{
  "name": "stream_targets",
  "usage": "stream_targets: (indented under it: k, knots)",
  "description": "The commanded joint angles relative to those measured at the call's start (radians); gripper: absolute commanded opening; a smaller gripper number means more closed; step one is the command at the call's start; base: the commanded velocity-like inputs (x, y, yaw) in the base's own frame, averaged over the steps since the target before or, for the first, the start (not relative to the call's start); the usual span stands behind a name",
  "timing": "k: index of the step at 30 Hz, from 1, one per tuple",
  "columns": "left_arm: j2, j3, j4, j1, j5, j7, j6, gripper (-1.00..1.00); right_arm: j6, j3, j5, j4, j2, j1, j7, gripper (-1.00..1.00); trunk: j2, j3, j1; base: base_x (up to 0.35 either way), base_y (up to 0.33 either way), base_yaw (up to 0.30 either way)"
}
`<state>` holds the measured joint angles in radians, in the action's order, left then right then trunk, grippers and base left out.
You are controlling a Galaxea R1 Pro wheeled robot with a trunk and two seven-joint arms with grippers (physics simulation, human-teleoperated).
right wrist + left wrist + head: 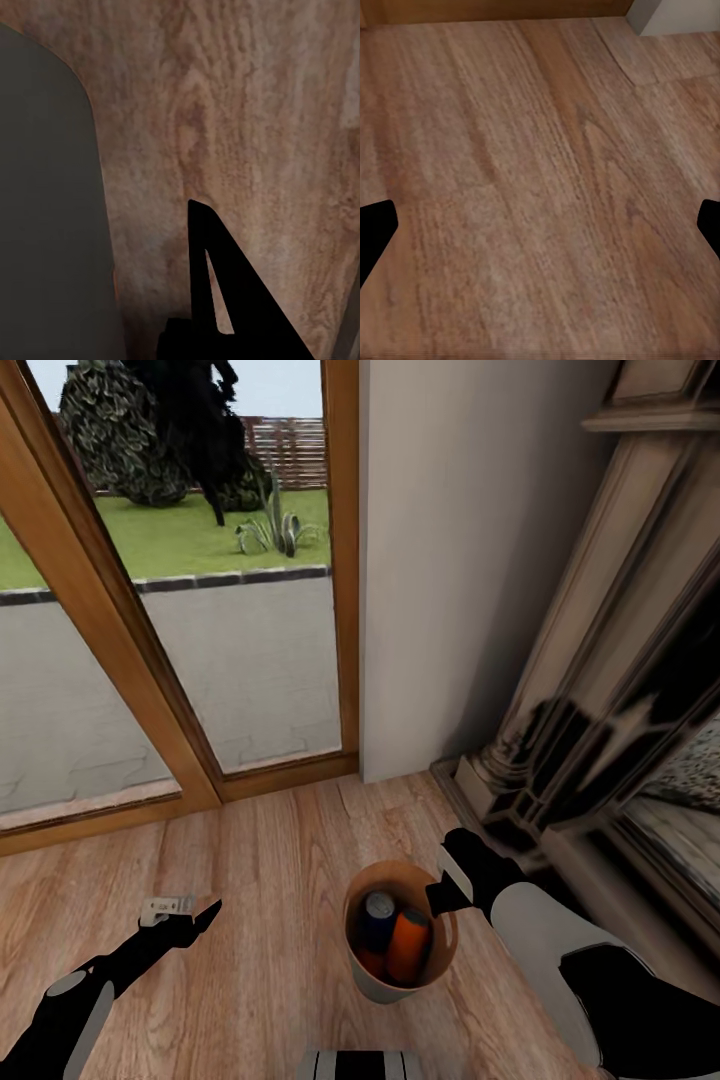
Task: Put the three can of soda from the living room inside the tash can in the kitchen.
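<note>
The tash can [392, 990], a round pale bin with a coppery inside, is held up off the wood floor of the living room. Inside it lean a dark blue can of soda [378, 918] and an orange can of soda [409, 945], with a further orange patch [367, 962] low beside them. My right gripper [441, 895] is shut on the bin's rim at its right side. In the right wrist view, one black finger [214, 277] lies outside the bin's grey wall [45, 210]. My left gripper [196, 920] [540, 225] hangs open over bare floor, left of the bin.
Wood-framed glass doors [200, 620] fill the far left, with a pale wall [450, 560] beside them. An ornate dark fireplace [600, 740] stands close on the right, just past my right arm. Wood floor [270, 860] stretches to the left and front.
</note>
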<state>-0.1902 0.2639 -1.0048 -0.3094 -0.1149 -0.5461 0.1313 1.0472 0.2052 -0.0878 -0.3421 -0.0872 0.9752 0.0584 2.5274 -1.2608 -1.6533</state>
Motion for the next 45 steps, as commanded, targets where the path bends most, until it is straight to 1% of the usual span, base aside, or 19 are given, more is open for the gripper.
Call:
stream_targets:
  k: [1, 11, 14, 21, 25, 35, 38, 45]
  knots:
    - [0.000, 0.000, 0.000, 0.000, 0.000, 0.000, 0.000, 1.00, 0.000, -0.002, -0.023, 0.000, 0.000, 0.000, 0.000, -1.00, 0.000, 0.000, 0.000, 0.000, 0.000, 0.000]
    - [0.000, 0.000, 0.000, 0.000, 0.000, 0.000, 0.000, 1.00, 0.000, -0.001, -0.023, 0.000, 0.000, 0.000, 0.000, -1.00, 0.000, 0.000, 0.000, 0.000, 0.000, 0.000]
    - [0.000, 0.000, 0.000, 0.000, 0.000, 0.000, 0.000, 1.00, 0.000, -0.001, -0.023, 0.000, 0.000, 0.000, 0.000, -1.00, 0.001, -0.012, -0.001, 0.000, 0.000, 0.000]
    - [0.000, 0.000, 0.000, 0.000, 0.000, 0.000, 0.001, 1.00, 0.000, -0.001, -0.023, 0.001, -0.001, 0.000, 0.000, -1.00, 0.001, -0.012, -0.001, 0.000, 0.000, 0.000]
    - [0.000, 0.000, 0.000, 0.000, 0.000, 0.000, 0.001, 1.00, 0.000, -0.001, -0.023, 0.001, -0.001, 0.000, 0.000, -1.00, 0.002, -0.027, -0.003, 0.000, 0.000, 0.000]
    - [0.000, 0.000, 0.000, 0.000, 0.000, 0.000, 0.000, 1.00, 0.000, -0.001, -0.023, 0.002, -0.001, -0.001, 0.000, -1.00, 0.002, -0.027, -0.003, 0.000, 0.000, 0.000]
    - [0.000, 0.000, 0.000, 0.000, 0.000, 0.000, 0.000, 1.00, 0.000, -0.001, -0.023, 0.002, -0.001, -0.001, 0.000, -1.00, 0.002, -0.039, -0.004, 0.000, 0.000, 0.000]
    - [0.000, 0.000, 0.000, 0.000, 0.000, 0.000, 0.000, 1.00, 0.000, -0.001, -0.023, 0.002, -0.001, -0.001, 0.000, -1.00, 0.002, -0.039, -0.004, 0.000, 0.000, 0.000]
